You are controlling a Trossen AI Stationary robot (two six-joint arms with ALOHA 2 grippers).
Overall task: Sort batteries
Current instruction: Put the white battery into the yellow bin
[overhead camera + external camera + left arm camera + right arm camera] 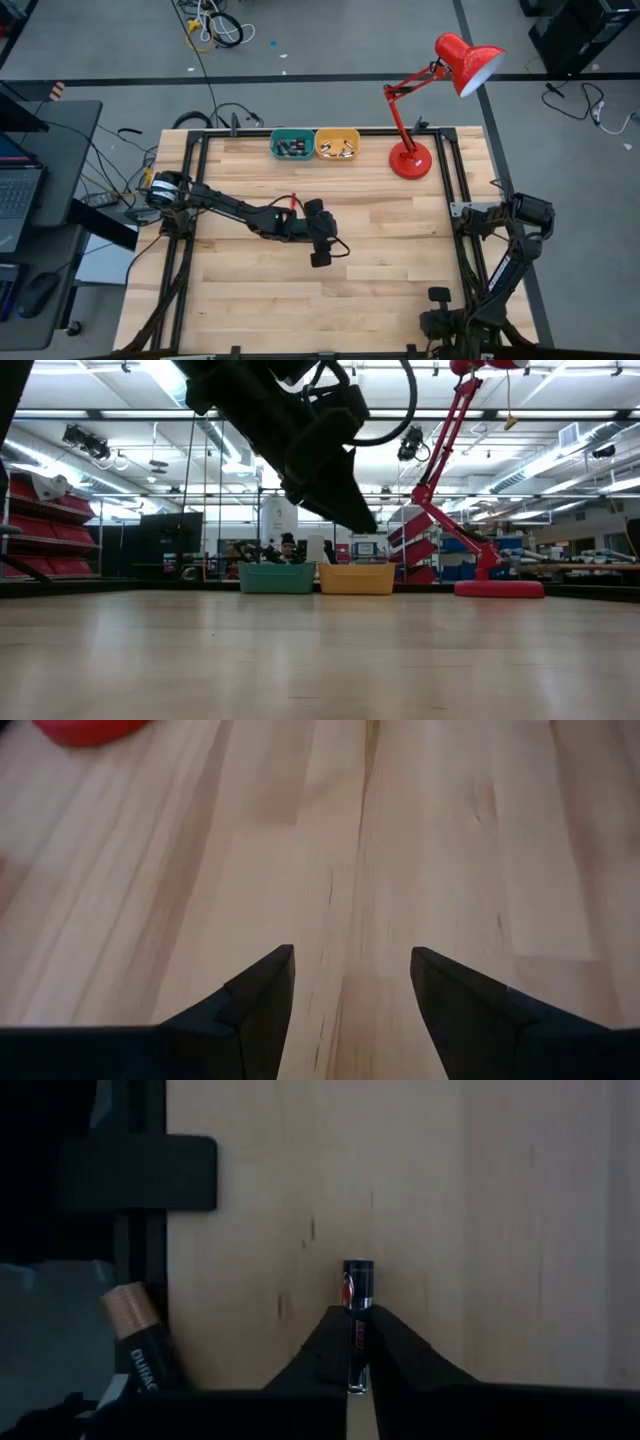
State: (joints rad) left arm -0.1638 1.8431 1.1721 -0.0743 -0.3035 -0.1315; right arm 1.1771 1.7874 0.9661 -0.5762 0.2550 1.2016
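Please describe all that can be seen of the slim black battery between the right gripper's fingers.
The slim black cylindrical battery has a glossy dark body with a red and white mark near its far end. It lies lengthwise between the two dark fingers of the right gripper, which are shut on it, its far end sticking out ahead of the fingertips. Pale wooden table shows behind it. Its near end shows silvery between the fingers.

Two black jointed arms (250, 212) with looping black cables, tapered end effectors.
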